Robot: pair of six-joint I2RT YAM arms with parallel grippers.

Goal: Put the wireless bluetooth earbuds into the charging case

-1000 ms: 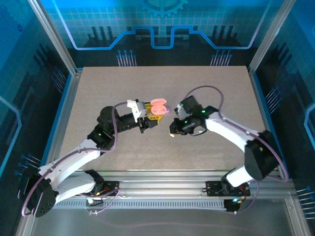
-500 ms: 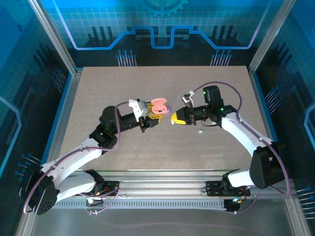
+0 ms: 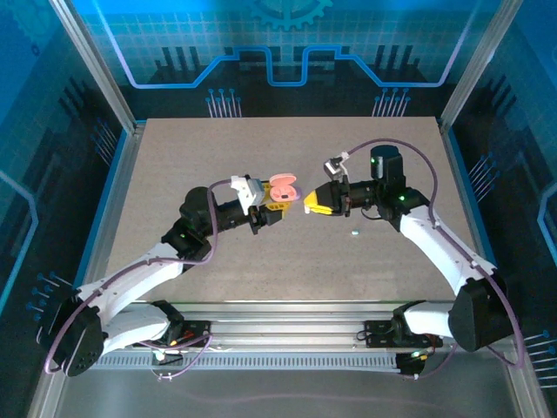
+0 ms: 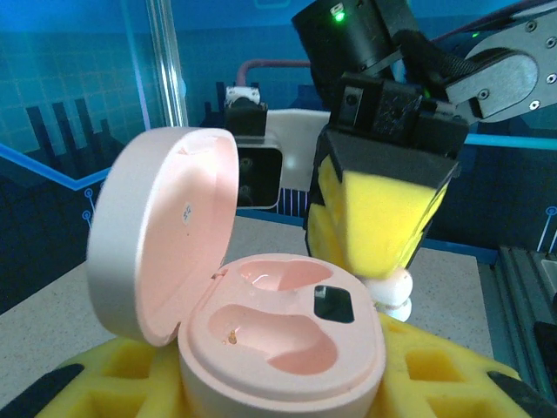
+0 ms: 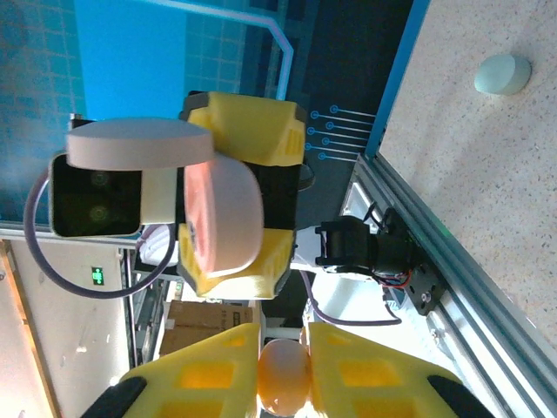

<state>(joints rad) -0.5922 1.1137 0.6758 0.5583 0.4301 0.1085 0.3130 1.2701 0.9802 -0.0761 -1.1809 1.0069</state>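
**Right end effector carries an earbud up to the open case**

We see two robot arms meeting above the middle of a speckled worktop. The left end effector is clenched on a pink charging case, held off the surface between its yellow foam pads. The case's lid is tipped open to the back. Both wells inside the case look empty.

The right end effector grasps one small pale earbud, pinched at the tips of its yellow fingers. A second earbud, a tiny pale nub, lies on the worktop below the right arm, well apart from the case.

A second ago the right arm was bent down above the worktop. Since then it has lifted and turned level. From the left wrist camera, the held earbud now hangs just beside the case's right rim, near it but not yet over a well.

We judge that the pickup of the first earbud is done and the insertion is about to begin. The earbud likely needs to be lined up over a well before release, and the second one remains to be fetched.
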